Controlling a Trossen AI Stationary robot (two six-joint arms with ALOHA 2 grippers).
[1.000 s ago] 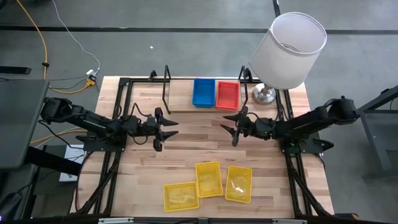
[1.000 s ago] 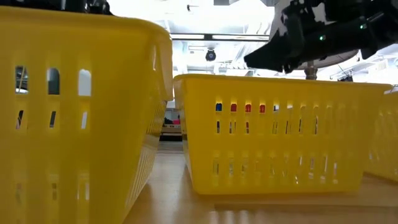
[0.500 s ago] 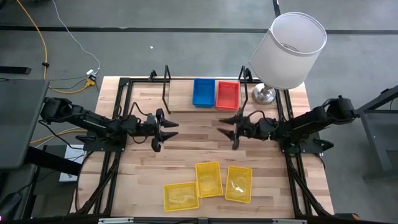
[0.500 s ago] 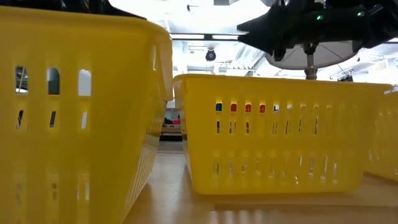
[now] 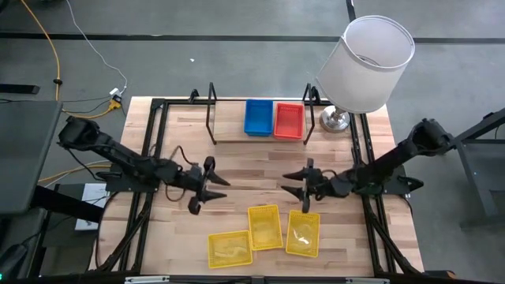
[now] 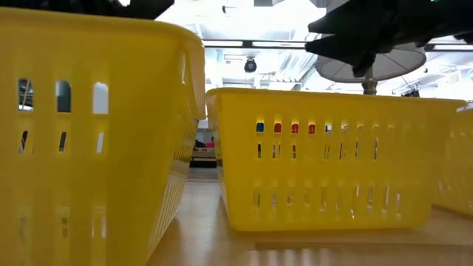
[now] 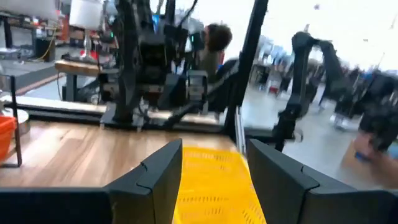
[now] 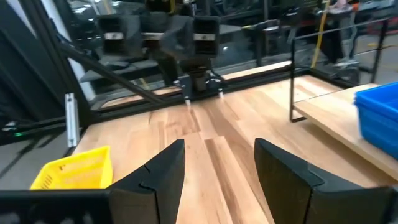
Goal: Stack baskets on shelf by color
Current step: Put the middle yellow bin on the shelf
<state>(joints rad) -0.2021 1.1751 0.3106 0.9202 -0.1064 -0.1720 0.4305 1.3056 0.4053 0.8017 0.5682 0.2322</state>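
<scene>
High view, baskets: three yellow baskets lie near the front edge of the worktop (image 5: 237, 170): one (image 5: 230, 248) with its long axis across the worktop, one (image 5: 265, 227) and one (image 5: 303, 233) with their long axes running front to back, the last slightly tilted.
High view, shelf: the shelf (image 5: 229, 130) stands at the back edge; on it a blue basket (image 5: 257, 117) and a red basket (image 5: 289, 120) sit side by side, touching, long axes front to back.
High view, tools: left tool (image 5: 202, 191) hangs over mid-worktop, fingers apart; right tool (image 5: 301, 192) just behind the rightmost yellow basket, fingers apart.
High view, room: a white-shaded lamp (image 5: 364, 63) at the back right corner; grey floor around.
Low view: slotted yellow plastic walls fill the foreground; dark arm parts above.
Left wrist view: a yellow basket (image 7: 214, 186) between the spread fingers (image 7: 155, 180); plank-grained wood.
Right wrist view: fingers (image 8: 283, 174) spread; a yellow basket (image 8: 74, 168) beside them, blue basket (image 8: 379, 118) on the shelf.
</scene>
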